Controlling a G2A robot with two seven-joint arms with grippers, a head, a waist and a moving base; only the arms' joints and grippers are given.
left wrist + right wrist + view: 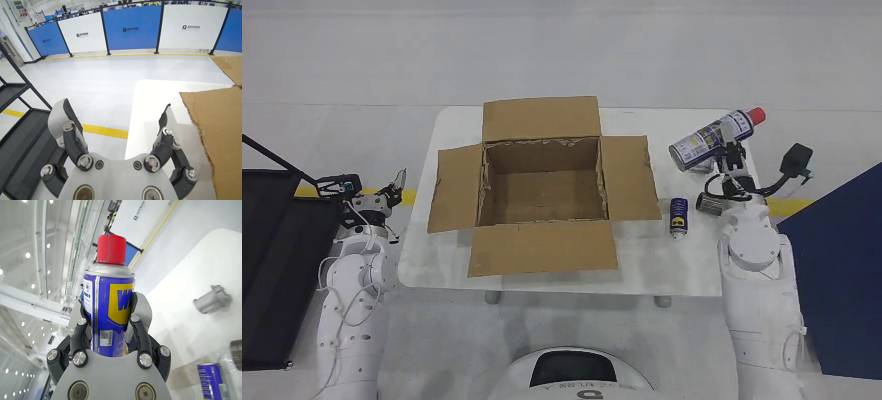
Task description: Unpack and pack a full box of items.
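Note:
An open cardboard box (542, 185) with its four flaps spread sits in the middle of the white table (442, 260); its inside looks bare. My right gripper (108, 306) is shut on a blue and yellow spray can (108, 298) with a red cap, held above the table's right side; from above the spray can (714, 138) lies tilted with the right gripper (729, 158) beneath it. My left gripper (117, 113) stands open with nothing in it, over the floor just left of the table's left edge; from above the left gripper (392, 187) is at the far left.
A small blue can (679, 215) lies on the table right of the box, also the small blue can (210, 380). A grey metal part (211, 301) and a dark metal cylinder (709, 203) lie near it. A black rack (272, 260) stands left of the table.

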